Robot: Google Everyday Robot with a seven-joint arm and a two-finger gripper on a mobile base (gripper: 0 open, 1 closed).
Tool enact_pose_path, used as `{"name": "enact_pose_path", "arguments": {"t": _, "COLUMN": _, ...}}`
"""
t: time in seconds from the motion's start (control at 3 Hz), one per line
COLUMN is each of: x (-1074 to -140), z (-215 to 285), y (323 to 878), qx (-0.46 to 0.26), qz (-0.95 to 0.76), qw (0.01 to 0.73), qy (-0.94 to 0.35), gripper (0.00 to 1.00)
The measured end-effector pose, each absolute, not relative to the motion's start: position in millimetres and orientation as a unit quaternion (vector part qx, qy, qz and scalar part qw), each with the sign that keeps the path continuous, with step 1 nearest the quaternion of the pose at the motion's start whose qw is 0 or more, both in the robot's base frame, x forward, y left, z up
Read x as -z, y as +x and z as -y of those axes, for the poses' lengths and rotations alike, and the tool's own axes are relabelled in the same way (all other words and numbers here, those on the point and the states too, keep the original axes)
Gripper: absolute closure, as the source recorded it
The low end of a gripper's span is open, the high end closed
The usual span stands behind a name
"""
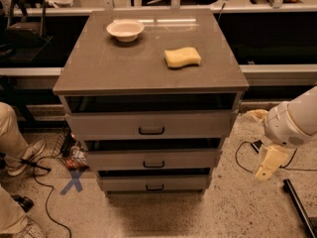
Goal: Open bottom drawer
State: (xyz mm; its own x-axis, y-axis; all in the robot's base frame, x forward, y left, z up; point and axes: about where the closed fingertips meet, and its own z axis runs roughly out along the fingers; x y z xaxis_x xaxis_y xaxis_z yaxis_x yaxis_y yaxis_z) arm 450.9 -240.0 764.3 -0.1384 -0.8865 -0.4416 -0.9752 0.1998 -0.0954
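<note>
The grey cabinet [148, 68] has three drawers. The bottom drawer [154, 183] is the lowest, narrowest grey front panel, with a small dark bar handle [155, 187]. It sits under the middle drawer [152, 159] and the tall top drawer [148, 125]. My arm is at the right edge, white and rounded [294, 120]. My gripper [267, 164] hangs cream-coloured below it, to the right of the cabinet at about middle-drawer height, well apart from the bottom drawer's handle.
A white bowl [125, 29] and a yellow sponge [183, 57] lie on the cabinet top. A person's legs and shoe [12, 143] are at the left. Cables [242, 155] lie on the speckled floor, with a blue X mark [72, 181] at the left.
</note>
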Motion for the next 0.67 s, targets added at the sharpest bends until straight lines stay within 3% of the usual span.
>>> {"name": "enact_pose_path", "arguments": {"t": 0.67, "x": -679.4, "z": 225.0, "y": 452.3, "qx": -0.079, "qz": -0.722, "qw": 0.195, "qy": -0.659, "gripper": 0.00}}
